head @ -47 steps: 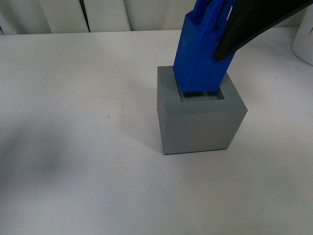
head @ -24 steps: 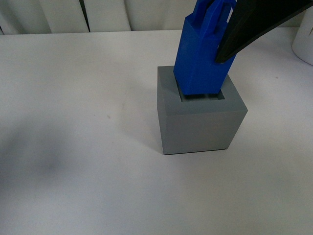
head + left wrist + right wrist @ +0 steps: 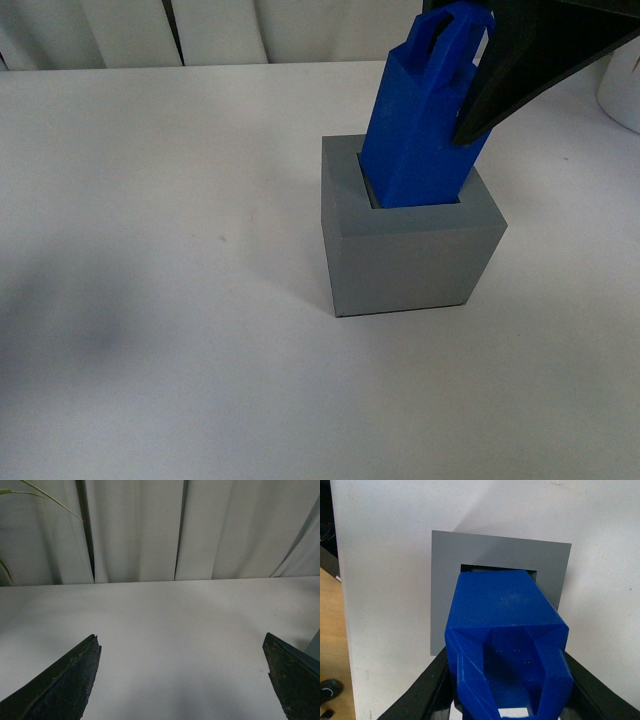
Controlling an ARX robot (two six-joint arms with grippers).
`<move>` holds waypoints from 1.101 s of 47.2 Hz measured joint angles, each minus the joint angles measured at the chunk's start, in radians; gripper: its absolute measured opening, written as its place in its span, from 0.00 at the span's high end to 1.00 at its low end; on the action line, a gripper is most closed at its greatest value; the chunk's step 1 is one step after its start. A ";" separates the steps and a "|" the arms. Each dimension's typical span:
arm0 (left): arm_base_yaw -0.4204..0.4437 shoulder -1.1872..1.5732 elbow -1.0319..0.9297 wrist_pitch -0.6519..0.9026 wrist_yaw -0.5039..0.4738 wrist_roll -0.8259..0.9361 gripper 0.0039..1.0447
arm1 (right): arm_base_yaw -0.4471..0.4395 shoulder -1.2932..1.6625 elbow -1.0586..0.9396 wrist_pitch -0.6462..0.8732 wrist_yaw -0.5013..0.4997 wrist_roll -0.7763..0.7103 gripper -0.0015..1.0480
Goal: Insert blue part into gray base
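The gray base stands on the white table, pocket facing up. The blue part leans toward the upper right, its lower end inside the pocket. My right gripper is shut on the blue part near its top loops. In the right wrist view the blue part sits between the black fingers, its lower end in the base's square pocket. My left gripper is open and empty over bare table, its dark fingertips far apart; it is out of the front view.
A white object stands at the table's far right edge. White curtains hang behind the table. In the right wrist view the table's edge borders a wooden floor with a shoe.
The blue part has dropped lower into the gray base's pocket; its bottom edge is no longer visible above the rim. My right gripper came down with it.
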 joint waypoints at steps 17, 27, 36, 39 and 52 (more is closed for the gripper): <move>0.000 0.000 0.000 0.000 0.000 0.000 0.06 | 0.026 0.000 -0.031 0.042 0.002 -0.002 0.56; 0.000 0.000 0.000 0.000 0.000 0.000 0.06 | 0.036 0.000 -0.052 0.081 -0.045 0.018 0.28; 0.000 0.000 0.000 0.000 0.000 0.000 0.06 | 0.001 -0.080 -0.124 0.149 -0.120 0.057 0.06; 0.000 0.000 0.000 0.000 0.000 0.000 0.06 | -0.019 -0.137 -0.172 0.183 -0.160 0.077 0.08; 0.000 0.000 0.000 0.000 0.000 0.000 0.06 | -0.171 -0.486 -0.576 0.490 -0.359 0.232 0.07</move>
